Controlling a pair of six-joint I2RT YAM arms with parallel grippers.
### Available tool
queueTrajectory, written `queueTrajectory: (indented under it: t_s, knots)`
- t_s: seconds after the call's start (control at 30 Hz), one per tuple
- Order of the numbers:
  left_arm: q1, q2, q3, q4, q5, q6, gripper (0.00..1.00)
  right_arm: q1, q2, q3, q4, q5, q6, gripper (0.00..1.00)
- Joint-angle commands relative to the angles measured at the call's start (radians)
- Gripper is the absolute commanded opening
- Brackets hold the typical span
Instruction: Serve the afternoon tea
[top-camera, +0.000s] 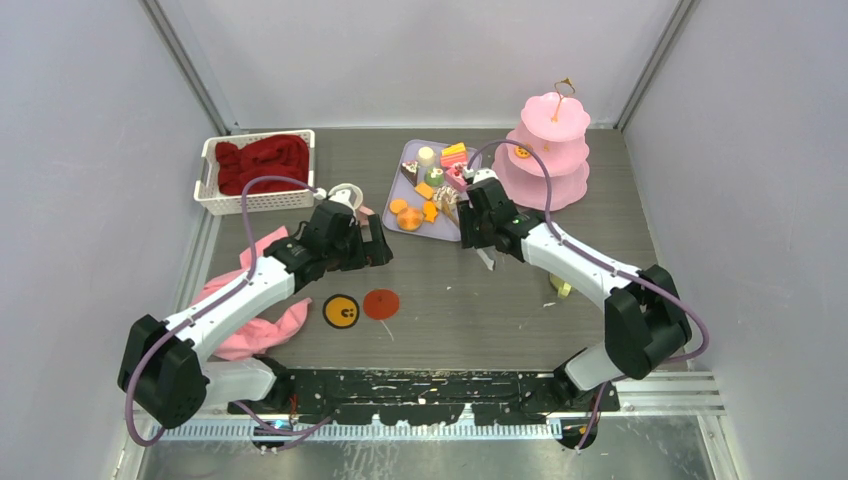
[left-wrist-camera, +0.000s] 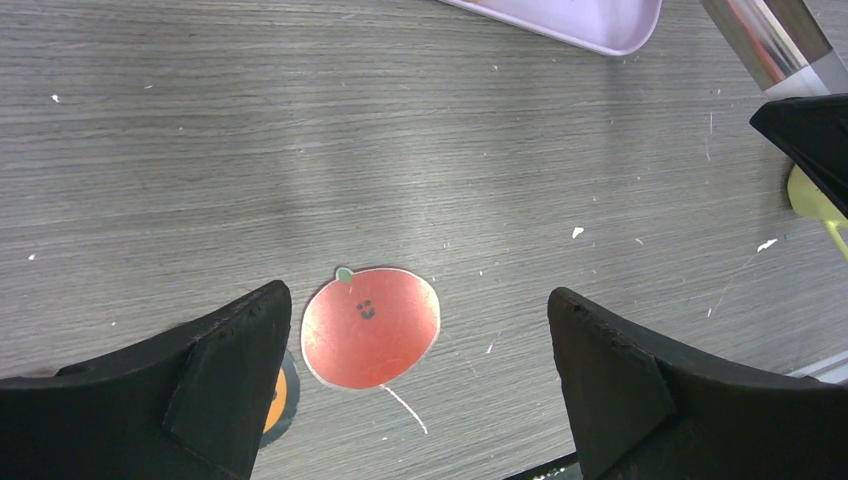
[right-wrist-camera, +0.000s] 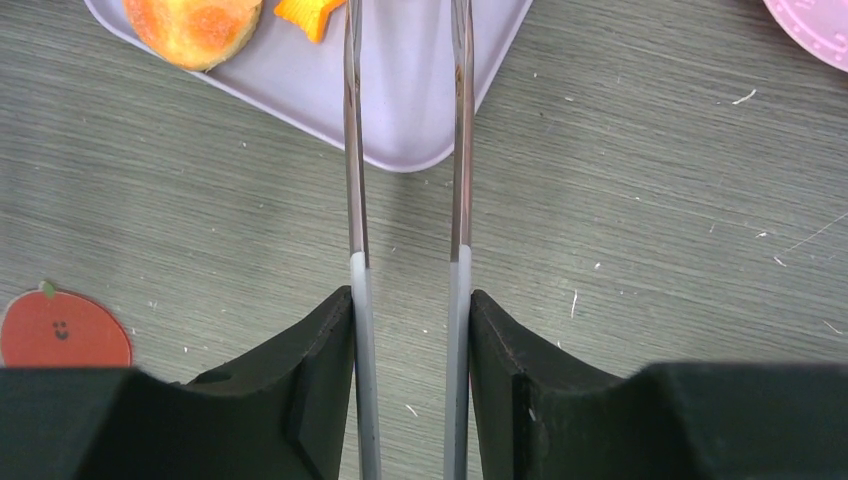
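Several small toy cakes and fruit pieces (top-camera: 430, 185) lie on a lavender tray (top-camera: 410, 150). The wrist view shows an orange cake (right-wrist-camera: 195, 25) and an orange piece (right-wrist-camera: 305, 12) at the tray's (right-wrist-camera: 420, 120) near corner. My right gripper (right-wrist-camera: 410, 300) (top-camera: 470, 218) is shut on long metal tweezers (right-wrist-camera: 352, 150), whose arms reach over the tray; their tips are out of view. A cream mug (top-camera: 345, 196) stands just behind my left gripper (top-camera: 375, 250). That gripper (left-wrist-camera: 418, 295) hangs wide open and empty over bare table behind a red coaster (left-wrist-camera: 370, 325). One orange piece (top-camera: 522, 152) sits on the pink tiered stand (top-camera: 548, 150).
A white basket (top-camera: 210, 185) with a red cloth (top-camera: 262, 162) stands at the back left. A pink cloth (top-camera: 265, 325) lies under the left arm. An orange coaster (top-camera: 342, 311) lies beside the red coaster (top-camera: 380, 303). A small yellowish thing (top-camera: 560, 288) rests under the right arm.
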Motion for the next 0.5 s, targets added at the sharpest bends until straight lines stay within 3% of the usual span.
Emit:
queueTrajectory:
  t_s: [0.0, 0.47]
  knots:
    - [0.004, 0.004, 0.019, 0.041, 0.012, -0.002, 0.98, -0.006, -0.057, 0.011, 0.028, -0.021, -0.008, 0.26]
    - [0.004, -0.026, 0.015, 0.038, -0.024, 0.018, 0.99, -0.006, -0.187, 0.094, -0.088, -0.001, 0.011, 0.12]
